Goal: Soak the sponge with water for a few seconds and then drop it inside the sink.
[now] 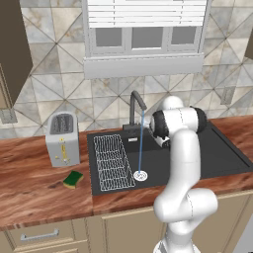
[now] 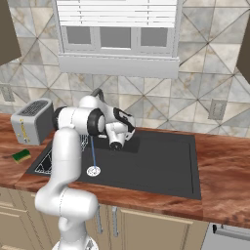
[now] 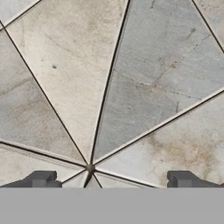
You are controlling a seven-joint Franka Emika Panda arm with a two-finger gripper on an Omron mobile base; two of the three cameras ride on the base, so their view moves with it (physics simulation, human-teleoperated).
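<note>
While claw point(image 3: 109, 179) faces wall tiles point(image 3: 131, 87), wide apart.

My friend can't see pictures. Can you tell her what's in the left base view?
Water runs from a dark faucet into a black sink with a white wire rack. A green sponge lies on the wooden counter before a toaster. The white robot arm rises in front.

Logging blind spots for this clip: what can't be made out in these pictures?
- Left base view: the arm hides part of the sink and the end effector.
- Right base view: the arm covers the rack and most of the faucet; the sponge is too small for detail.
- Hand view: facing wall tiles, end effector open, nothing of the task seen.
</note>
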